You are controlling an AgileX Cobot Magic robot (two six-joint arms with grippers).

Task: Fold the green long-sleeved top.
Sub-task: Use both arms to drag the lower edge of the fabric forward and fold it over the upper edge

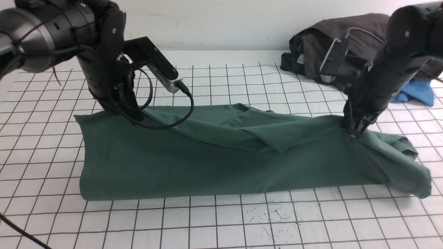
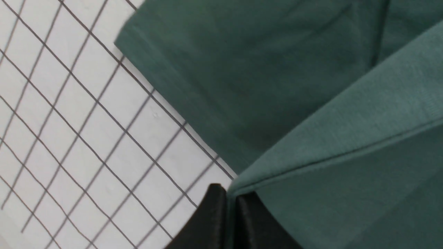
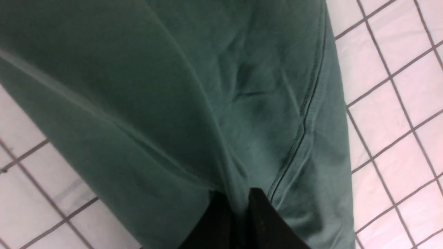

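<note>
Currently clamping green long-sleeved top (image 1: 207, 162) in both jaws, with cloth slung between them, draped below onto table (image 1: 221, 224). Could lose thin pinch under uneven pull, dumping the fold.

A robotics lab test bench — a white table (image 1: 221, 224) ruled with a black grid, a bare white wall (image 1: 225, 20) behind the table, two cabled black robot arms (image 1: 104, 62) above it, dark clothes (image 1: 328, 45) heaped at its far right corner.
</note>
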